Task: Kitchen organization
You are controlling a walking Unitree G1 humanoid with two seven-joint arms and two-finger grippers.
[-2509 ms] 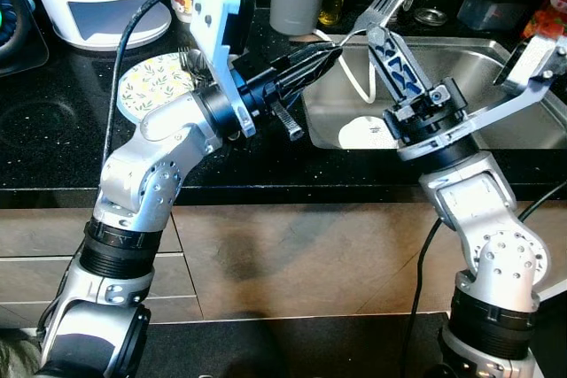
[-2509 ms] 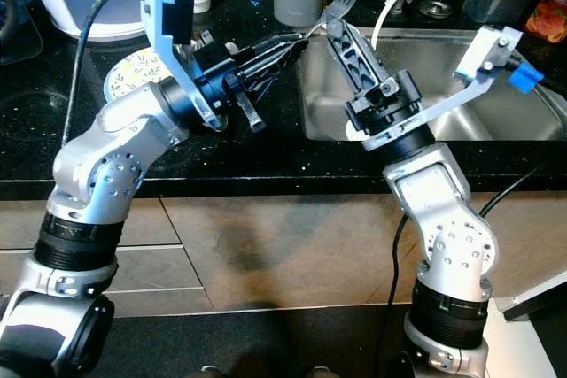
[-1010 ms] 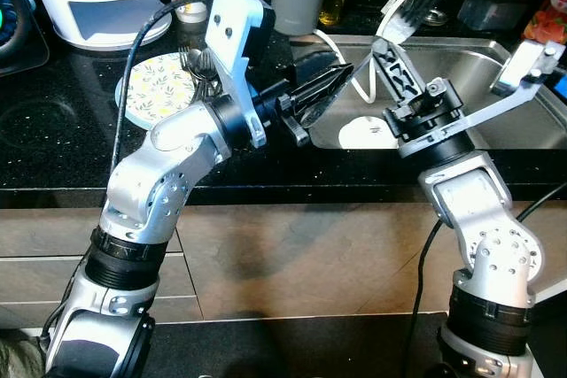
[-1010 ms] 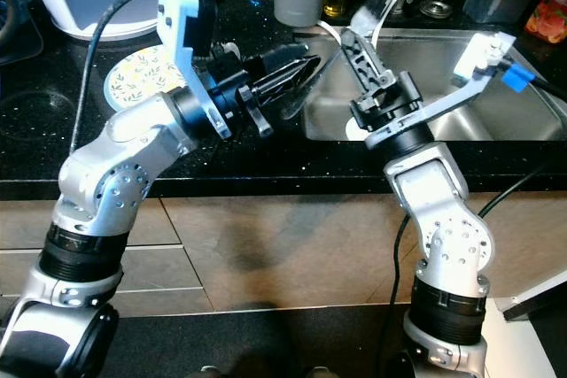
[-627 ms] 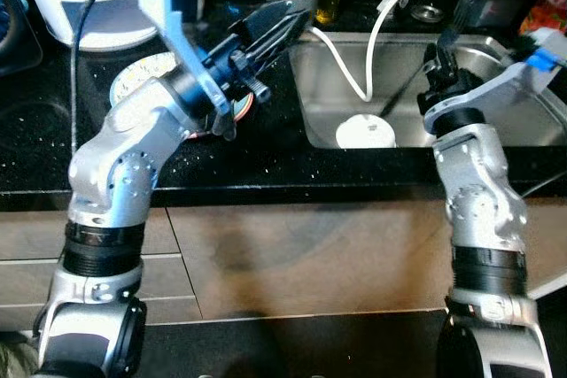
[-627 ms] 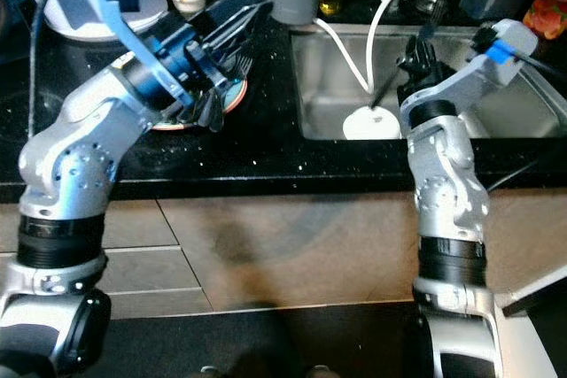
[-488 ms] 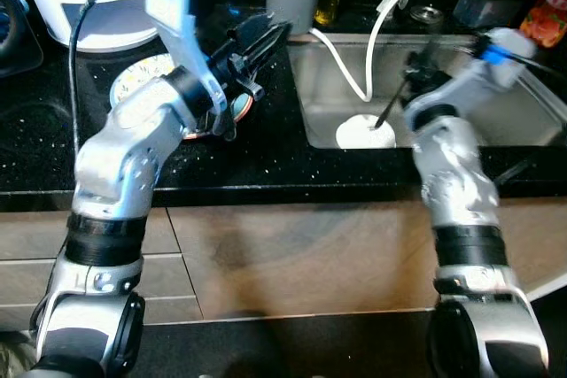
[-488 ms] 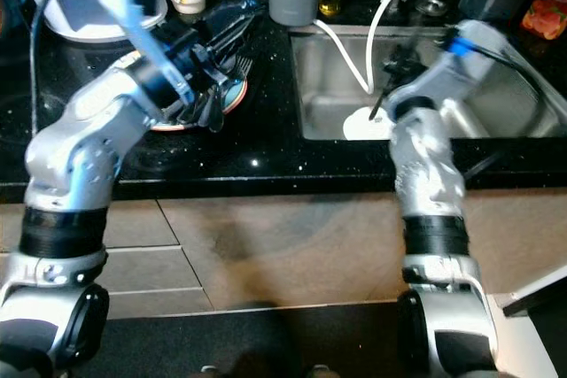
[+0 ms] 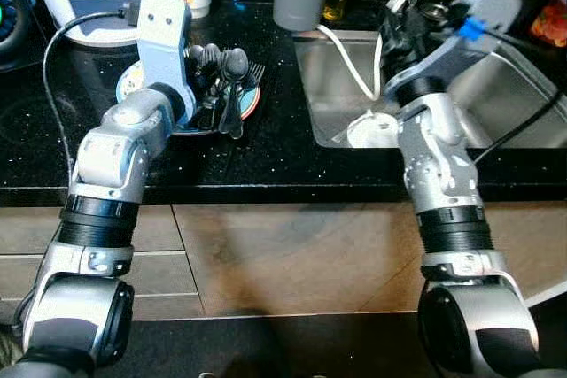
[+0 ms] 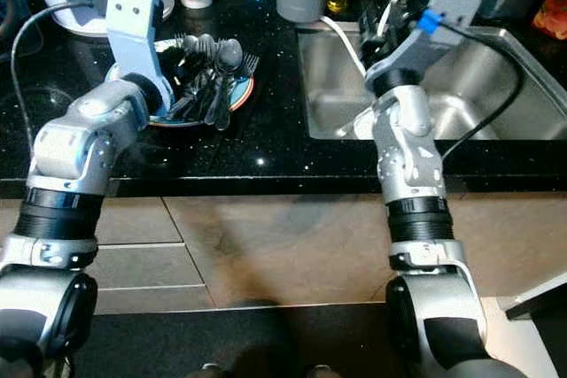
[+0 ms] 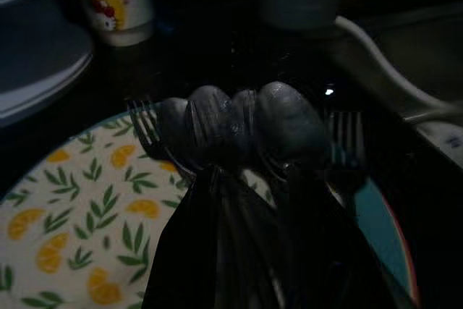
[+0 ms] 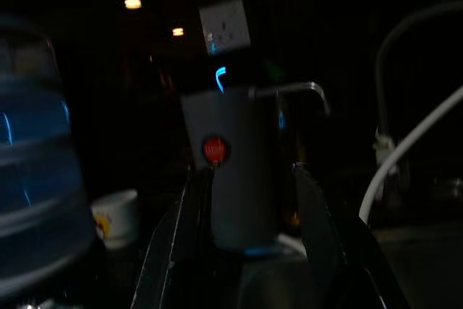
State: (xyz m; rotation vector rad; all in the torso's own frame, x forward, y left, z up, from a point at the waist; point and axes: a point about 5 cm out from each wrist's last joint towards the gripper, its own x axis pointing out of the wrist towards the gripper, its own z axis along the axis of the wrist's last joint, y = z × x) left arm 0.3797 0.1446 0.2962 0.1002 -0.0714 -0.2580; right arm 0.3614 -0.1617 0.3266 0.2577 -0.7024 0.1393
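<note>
Cutlery (image 9: 226, 86) is lying heaped on the patterned plate (image 9: 135, 84), upper left of the left eye frame. Left gripper (image 11: 253, 251) is hovering open above spoons. Right gripper (image 12: 253, 200), fingers parted, is holding nothing, facing a grey flask (image 12: 242, 171).

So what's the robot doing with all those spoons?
The robot stands at a black kitchen counter. Its left gripper reaches over a pile of spoons and forks lying on a leaf-patterned plate. Its right gripper is open, raised over the sink and pointing toward a grey cup.
</note>
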